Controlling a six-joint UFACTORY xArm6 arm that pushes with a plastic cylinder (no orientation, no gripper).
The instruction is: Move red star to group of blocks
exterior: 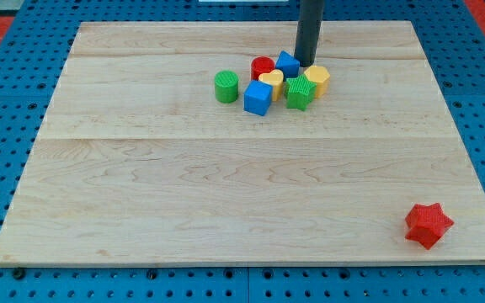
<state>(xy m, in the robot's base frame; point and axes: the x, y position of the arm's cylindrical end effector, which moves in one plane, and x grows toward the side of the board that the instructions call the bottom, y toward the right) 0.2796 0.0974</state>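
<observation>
The red star lies alone near the bottom right corner of the wooden board. The group of blocks sits near the view's top centre: a green cylinder, a red cylinder, a blue block, a yellow heart, a blue cube, a green star and a yellow block. My tip is at the top edge of the group, just right of the blue block and above the yellow block. It is far from the red star.
The board rests on a blue perforated surface that surrounds it on all sides. The red star lies close to the board's right and bottom edges.
</observation>
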